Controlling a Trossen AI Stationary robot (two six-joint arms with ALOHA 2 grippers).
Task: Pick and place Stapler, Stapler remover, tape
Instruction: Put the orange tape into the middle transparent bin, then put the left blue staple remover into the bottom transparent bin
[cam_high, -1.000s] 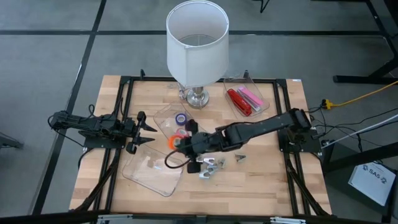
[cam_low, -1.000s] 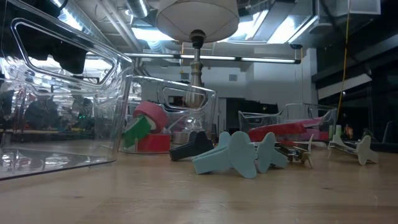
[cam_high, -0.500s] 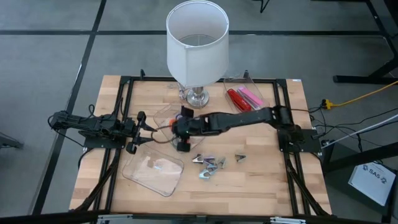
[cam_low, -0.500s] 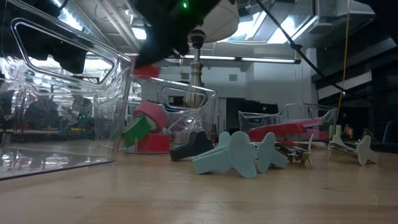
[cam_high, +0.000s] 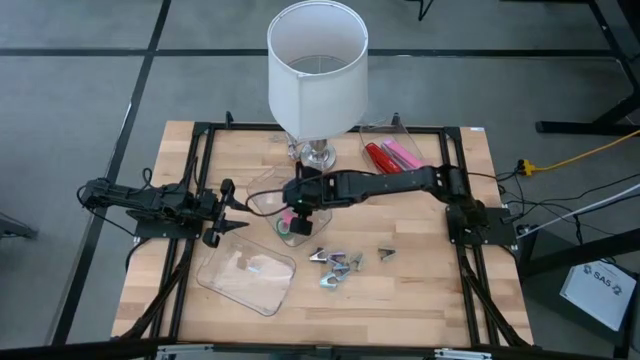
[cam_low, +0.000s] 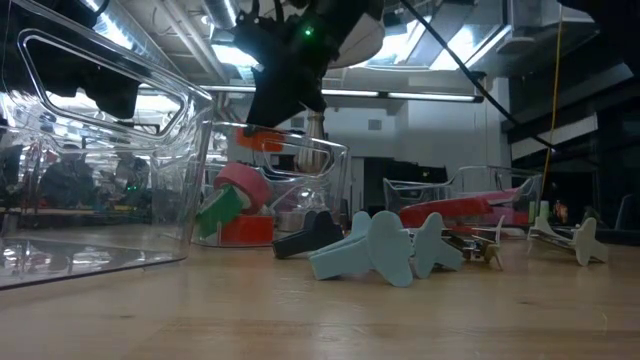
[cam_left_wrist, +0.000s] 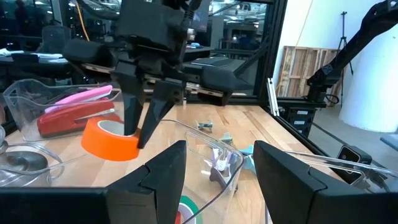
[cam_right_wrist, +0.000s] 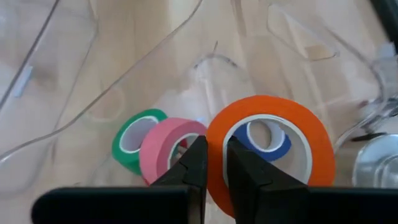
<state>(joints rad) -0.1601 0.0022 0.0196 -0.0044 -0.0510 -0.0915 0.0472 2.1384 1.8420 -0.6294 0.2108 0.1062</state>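
My right gripper (cam_right_wrist: 216, 168) is shut on an orange tape roll (cam_right_wrist: 270, 149) and hangs over a small clear container (cam_high: 262, 195); it also shows in the low view (cam_low: 278, 120). Green (cam_right_wrist: 134, 146), pink (cam_right_wrist: 165, 155) and blue (cam_right_wrist: 267, 140) rolls lie in that container. Several stapler removers (cam_high: 335, 262) lie on the table near the front. A red stapler (cam_high: 383, 160) and a pink one (cam_high: 403, 155) lie in a clear tray at the far right. My left gripper (cam_high: 235, 205) waits open at the left, beside the container. My right gripper pinches the orange roll's ring wall (cam_right_wrist: 214, 146), one finger (cam_left_wrist: 127, 115) inside the hole and one (cam_left_wrist: 155, 118) outside. The fingers come from above, pointing down. The roll (cam_low: 262, 140) hangs about level below them, clear of the container and the rolls in it.
A lamp with a white shade (cam_high: 318, 70) stands at the far middle, its metal foot (cam_high: 317, 155) close behind the container. A large clear container (cam_high: 245, 270) lies at the near left. Black frame rails (cam_high: 200, 170) run along the table's sides.
My right gripper has carried the orange roll from beside the stapler removers toward the table's far edge, to above the small clear container, and in the last half second has come down a little with it. It has stayed shut on the roll.
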